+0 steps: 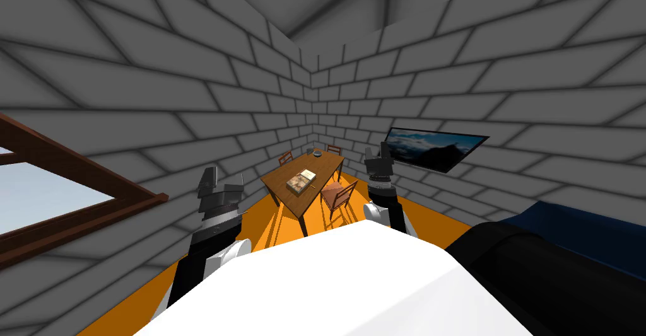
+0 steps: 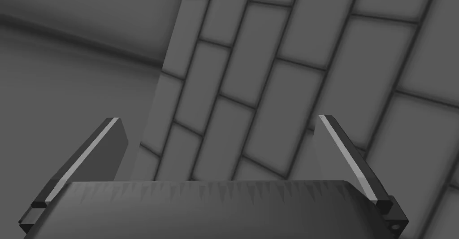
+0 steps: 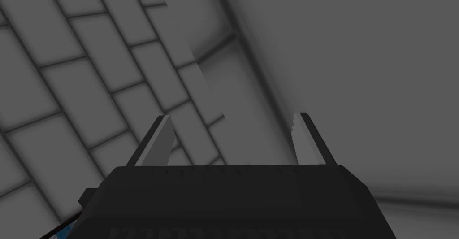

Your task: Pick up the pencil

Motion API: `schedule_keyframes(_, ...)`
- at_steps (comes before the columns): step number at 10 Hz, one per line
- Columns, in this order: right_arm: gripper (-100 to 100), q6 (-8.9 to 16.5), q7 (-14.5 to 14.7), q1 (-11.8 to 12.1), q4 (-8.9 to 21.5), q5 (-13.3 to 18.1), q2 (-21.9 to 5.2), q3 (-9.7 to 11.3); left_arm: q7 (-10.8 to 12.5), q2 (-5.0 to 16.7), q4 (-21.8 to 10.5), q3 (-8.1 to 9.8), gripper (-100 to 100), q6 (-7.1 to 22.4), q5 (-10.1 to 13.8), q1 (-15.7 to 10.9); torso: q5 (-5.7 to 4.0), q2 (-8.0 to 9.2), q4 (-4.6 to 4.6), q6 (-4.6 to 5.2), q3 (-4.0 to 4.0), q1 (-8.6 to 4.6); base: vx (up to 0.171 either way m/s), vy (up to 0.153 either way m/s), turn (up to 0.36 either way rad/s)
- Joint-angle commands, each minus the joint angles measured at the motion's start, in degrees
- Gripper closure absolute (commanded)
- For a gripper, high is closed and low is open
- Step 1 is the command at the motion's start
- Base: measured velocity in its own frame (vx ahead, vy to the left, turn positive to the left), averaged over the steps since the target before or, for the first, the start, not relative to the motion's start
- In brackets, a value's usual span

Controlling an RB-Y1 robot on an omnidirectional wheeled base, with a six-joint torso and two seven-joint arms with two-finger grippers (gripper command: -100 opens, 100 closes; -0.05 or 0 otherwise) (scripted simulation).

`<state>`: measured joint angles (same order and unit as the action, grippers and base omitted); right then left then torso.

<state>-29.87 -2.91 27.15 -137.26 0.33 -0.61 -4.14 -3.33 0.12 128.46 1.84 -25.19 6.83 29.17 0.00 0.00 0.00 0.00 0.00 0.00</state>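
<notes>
Standing far ahead on the orange floor (image 1: 265, 225), the brown worktop (image 1: 328, 166) has a chair (image 1: 337, 196) at its right. Both arms are raised well short of it: left gripper (image 1: 224, 181) and right gripper (image 1: 376, 153), fingers spread, holding nothing. A book (image 1: 301, 179) lies mid-worktop, with the thin pencil (image 1: 313, 186) just beside its right.

1. The tabletop (image 1: 285, 176) stands ahead of us, near the corner.
2. On it, a book (image 1: 301, 181) lies midway, a bowl (image 1: 317, 154) at the far end.
3. A chair (image 1: 337, 196) stands at its right side.
4. Our left pincer (image 1: 221, 183) hangs left of it, our right pincer (image 1: 377, 152) right.
</notes>
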Motion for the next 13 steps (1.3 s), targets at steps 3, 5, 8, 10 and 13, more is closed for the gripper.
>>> schedule_keyframes(3,0,0.0,0.0,0.0,0.0,0.0,0.0,0.0,-1.01,4.37,-0.42,1.18,-100,2.27,0.38,-0.75,-0.01,0.08,0.02,0.0,0.04,-0.04,-0.024,-0.016,-0.024)
schedule_keyframes(5,0,0.0,0.0,-0.01,0.0,0.0,0.0,0.0,-2.09,6.98,-1.03,2.42,-100,4.77,0.8,-1.57,-0.02,0.13,0.03,0.01,0.07,-0.08,-0.041,-0.032,-0.057)
schedule_keyframes(8,0,0.0,0.0,-0.01,0.0,0.0,0.0,0.01,-4.29,10.6,-2.68,4.9,-100,9.45,1.65,-3.3,-0.03,0.2,0.04,0.01,0.11,-0.14,-0.051,-0.044,-0.085)
schedule_keyframes(10,0,0.0,0.0,0.0,0.0,0.0,0.0,0.0,-5.15,11.71,-3.47,5.86,-100,12.13,2.0,-4.01,-0.03,0.12,0.03,0.0,0.08,-0.13,-0.025,-0.035,-0.054)
schedule_keyframes(13,0,0.0,0.0,0.0,0.0,0.0,0.0,0.0,-7.05,13.81,-5.45,7.92,-100,16.23,2.76,-5.58,-0.03,0.1,0.03,-0.01,0.06,-0.13,-0.026,-0.04,-0.091)
